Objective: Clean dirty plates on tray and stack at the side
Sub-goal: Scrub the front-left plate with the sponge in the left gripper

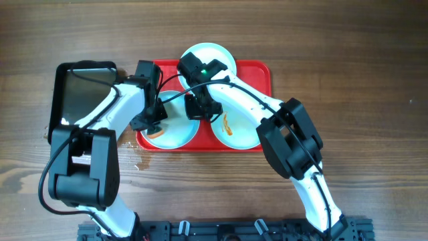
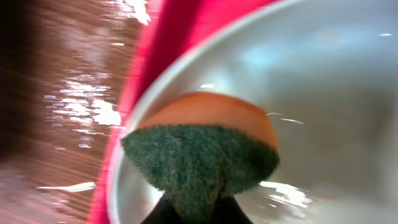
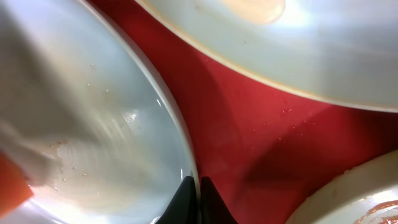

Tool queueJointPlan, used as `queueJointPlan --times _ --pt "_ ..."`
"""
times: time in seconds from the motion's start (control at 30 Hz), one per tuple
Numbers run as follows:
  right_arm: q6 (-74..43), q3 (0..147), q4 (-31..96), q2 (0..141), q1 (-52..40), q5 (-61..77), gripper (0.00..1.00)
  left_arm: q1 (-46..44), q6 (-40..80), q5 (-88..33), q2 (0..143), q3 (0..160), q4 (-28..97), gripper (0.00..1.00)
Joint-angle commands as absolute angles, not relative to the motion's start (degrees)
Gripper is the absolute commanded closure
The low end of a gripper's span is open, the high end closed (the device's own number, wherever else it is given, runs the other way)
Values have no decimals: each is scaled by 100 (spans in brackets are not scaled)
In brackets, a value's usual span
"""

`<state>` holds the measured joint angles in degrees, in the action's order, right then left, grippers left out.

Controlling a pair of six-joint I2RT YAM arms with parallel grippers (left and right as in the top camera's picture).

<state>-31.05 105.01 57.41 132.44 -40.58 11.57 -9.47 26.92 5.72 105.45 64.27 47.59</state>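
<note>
Three pale plates lie on the red tray [image 1: 257, 73]. The left plate [image 1: 175, 134] fills the right part of the left wrist view [image 2: 323, 93]. My left gripper [image 1: 155, 124] is shut on an orange and green sponge [image 2: 199, 149] pressed on that plate near its left rim. My right gripper [image 1: 200, 110] is shut on the right rim of that same plate [image 3: 93, 124], its fingertips [image 3: 199, 186] pinching the edge. The right plate [image 1: 237, 130] carries an orange sauce smear. The far plate [image 1: 217, 53] lies at the tray's top edge and shows in the right wrist view [image 3: 298, 43].
A black shiny pan [image 1: 80, 90] stands left of the tray on the wooden table [image 1: 361, 80]. Wet patches lie on the wood [image 1: 137, 157] by the tray's left front corner.
</note>
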Motion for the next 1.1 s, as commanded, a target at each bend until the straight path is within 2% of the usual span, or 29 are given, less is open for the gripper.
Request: queueJointPlan --times 0.0,0.03,0.07,0.13,0.3,0.37,0.4,0.8,0.97,1.0,1.07 --pt "-3063 10455 5800 13373 -4064 1127 96 -928 2746 -309 10412 6687 4742 75" --pt "-3035 10455 5806 13373 -4064 1127 96 -928 2746 -320 10401 6687 4744 72" --pt "-3013 10455 5813 13373 -4064 1127 96 -926 2744 -320 10401 6687 4755 62" --pt "-3009 10455 5815 13373 -4064 1127 96 -926 2742 -316 10398 6689 4786 57" --pt "-3000 10455 5850 13373 -4064 1127 96 -921 2744 -252 10202 6689 4783 65" --pt "-3000 10455 5848 13373 -4064 1127 96 -921 2746 -252 10156 6689 4810 76" --pt "-3002 10455 5848 13373 -4064 1127 96 -921 2746 -255 10141 6689 4818 78" --pt "-2998 10455 5850 13373 -4064 1127 96 -926 2746 -255 10136 6619 4910 74" --pt "-2995 10455 5850 13373 -4064 1127 96 -926 2744 -252 10136 6438 4840 80" --pt "-2998 10455 5852 13373 -4064 1127 96 -926 2744 -252 10136 6438 4827 83" --pt "-2995 10455 5852 13373 -4064 1127 96 -926 2744 -252 10136 6438 4788 96"
